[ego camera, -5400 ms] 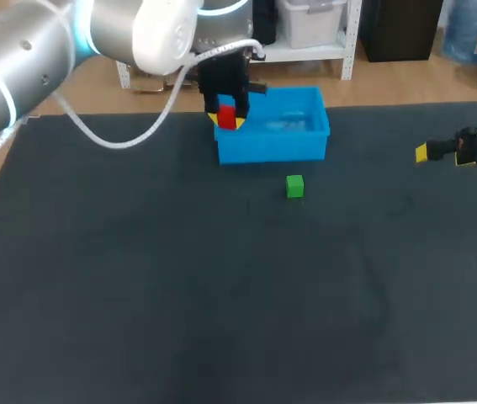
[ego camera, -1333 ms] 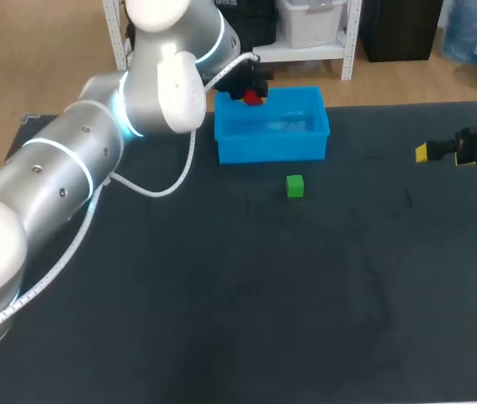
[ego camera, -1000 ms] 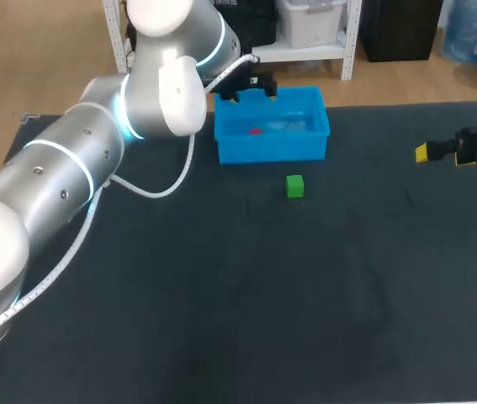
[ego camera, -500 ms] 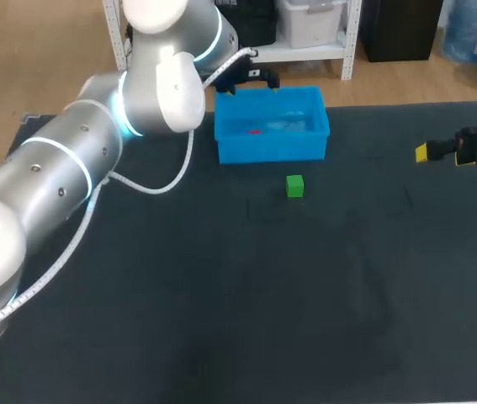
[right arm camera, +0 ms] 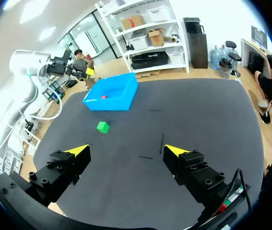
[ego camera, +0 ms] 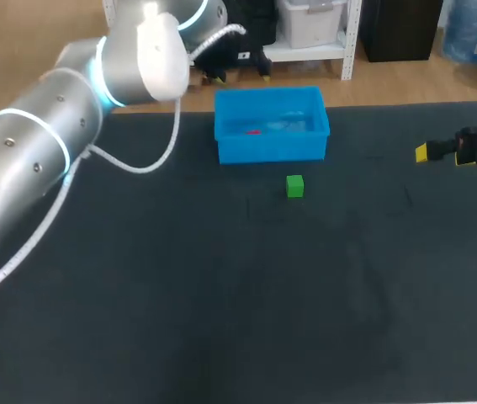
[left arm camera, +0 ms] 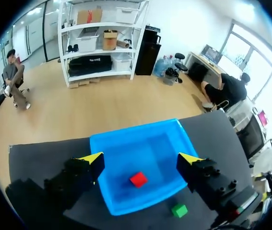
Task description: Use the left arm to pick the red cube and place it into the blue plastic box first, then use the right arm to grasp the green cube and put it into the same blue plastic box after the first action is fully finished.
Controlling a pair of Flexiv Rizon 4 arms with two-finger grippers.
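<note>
Blue plastic box (ego camera: 272, 150) stands at the far side of the dark table (ego camera: 221, 295). The red cube (left arm camera: 138, 179) lies loose on the box's floor, in its left half, with no finger touching it. The green cube (ego camera: 295, 186) sits on the table just in front of the box, a little right of its middle and apart from the front wall.

The left gripper (left arm camera: 141, 158) hangs above and behind the box's far rim, toward its left corner. Its yellow-tipped fingers stand wide apart with nothing between them, and in the left wrist view the box lies below the gap.

The right gripper (right arm camera: 126, 150) is well to the right of the box, near the table's right edge. Its fingers are also spread wide and hold nothing. The box and the green cube lie far ahead of it.
</note>
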